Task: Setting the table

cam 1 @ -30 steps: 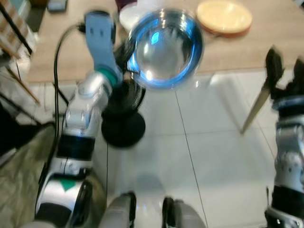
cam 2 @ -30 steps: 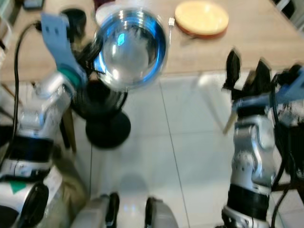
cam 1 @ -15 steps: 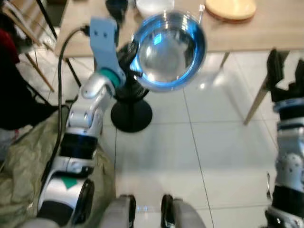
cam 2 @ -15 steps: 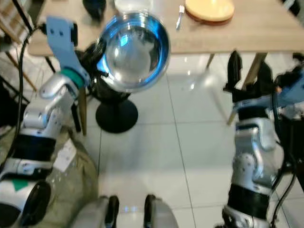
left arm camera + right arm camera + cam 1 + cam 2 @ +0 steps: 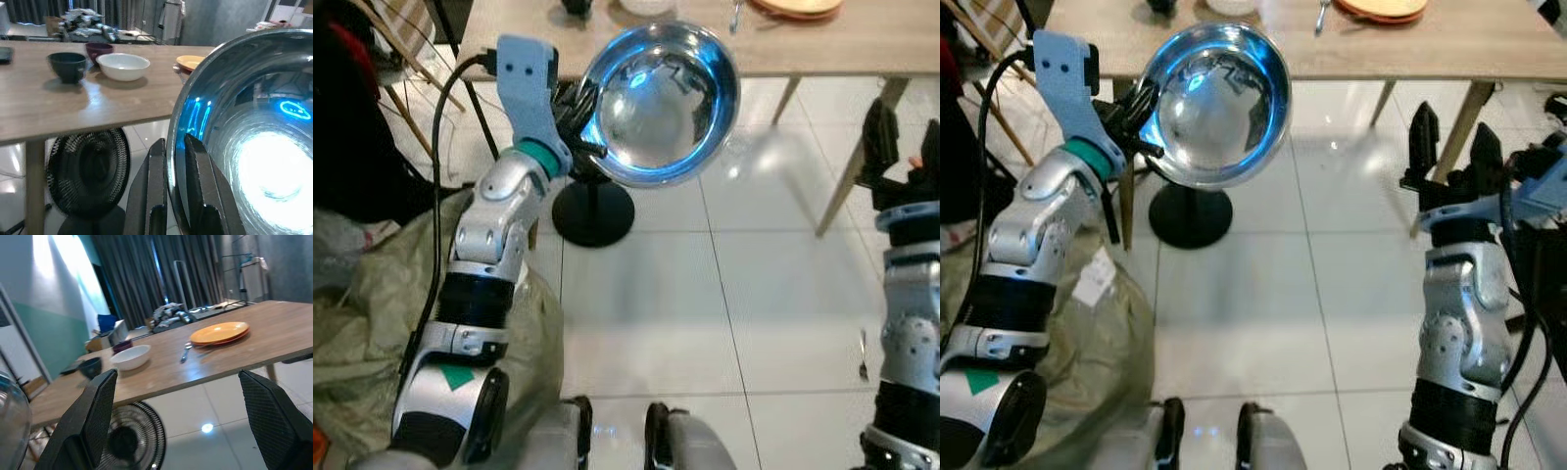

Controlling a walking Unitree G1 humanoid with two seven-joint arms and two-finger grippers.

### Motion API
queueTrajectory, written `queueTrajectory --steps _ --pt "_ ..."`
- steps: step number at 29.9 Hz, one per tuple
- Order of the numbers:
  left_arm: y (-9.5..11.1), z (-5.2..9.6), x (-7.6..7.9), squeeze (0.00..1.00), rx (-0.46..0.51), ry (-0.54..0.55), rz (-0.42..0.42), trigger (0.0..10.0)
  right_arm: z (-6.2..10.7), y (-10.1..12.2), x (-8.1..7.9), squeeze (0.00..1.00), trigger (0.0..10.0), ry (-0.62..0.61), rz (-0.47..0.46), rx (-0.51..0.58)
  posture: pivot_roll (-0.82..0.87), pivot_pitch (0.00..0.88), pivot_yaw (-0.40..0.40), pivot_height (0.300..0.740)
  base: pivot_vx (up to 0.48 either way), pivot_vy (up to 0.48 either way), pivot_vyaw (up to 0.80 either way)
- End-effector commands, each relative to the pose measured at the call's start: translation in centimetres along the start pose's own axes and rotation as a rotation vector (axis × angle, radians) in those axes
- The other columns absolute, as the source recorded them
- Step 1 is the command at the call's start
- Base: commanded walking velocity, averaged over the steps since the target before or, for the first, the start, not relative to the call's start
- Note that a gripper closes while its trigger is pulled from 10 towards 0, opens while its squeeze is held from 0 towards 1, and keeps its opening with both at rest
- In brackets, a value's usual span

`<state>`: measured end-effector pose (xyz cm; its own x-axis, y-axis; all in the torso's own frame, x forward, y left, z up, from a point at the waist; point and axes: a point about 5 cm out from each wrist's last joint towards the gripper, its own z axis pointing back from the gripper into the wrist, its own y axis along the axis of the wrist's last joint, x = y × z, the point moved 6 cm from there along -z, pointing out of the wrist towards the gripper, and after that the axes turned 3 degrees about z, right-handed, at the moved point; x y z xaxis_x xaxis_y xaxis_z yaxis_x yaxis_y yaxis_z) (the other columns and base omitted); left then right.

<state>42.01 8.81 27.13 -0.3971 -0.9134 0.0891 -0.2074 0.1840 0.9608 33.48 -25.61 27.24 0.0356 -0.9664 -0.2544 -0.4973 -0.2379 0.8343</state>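
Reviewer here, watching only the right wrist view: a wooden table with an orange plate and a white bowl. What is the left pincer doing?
Observer: The left pincer is shut on the rim of a large shiny steel bowl.
Operator: Is that bowl over the table?
Observer: No, the head views show it above the white tiled floor, short of the wooden table.
Operator: Anything near the robot's feet?
Observer: A crumpled olive-green bag lies by its left leg.
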Motion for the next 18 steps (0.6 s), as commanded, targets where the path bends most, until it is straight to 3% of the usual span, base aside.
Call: queueTrajectory --steps 1,9,18 --pt "0.24 0.12 -0.32 0.0 0.015 0.01 0.001 10.0 0.22 -0.03 0.18 0.0 10.0 -0.006 0.002 -0.002 0.07 0.084 0.066 0.74 -0.285 0.0 0.0" --pt "0.23 0.12 -0.33 0.0 0.017 0.01 0.001 10.0 0.17 -0.05 0.16 0.0 10.0 -0.004 0.002 -0.003 0.07 0.082 0.065 0.74 -0.284 0.0 0.0" --pt "0.16 0.07 -0.29 0.0 0.016 0.007 0.005 10.0 0.16 -0.05 0.13 0.0 10.0 -0.002 0.005 -0.004 0.07 0.078 0.064 0.74 0.0 0.0 0.0"
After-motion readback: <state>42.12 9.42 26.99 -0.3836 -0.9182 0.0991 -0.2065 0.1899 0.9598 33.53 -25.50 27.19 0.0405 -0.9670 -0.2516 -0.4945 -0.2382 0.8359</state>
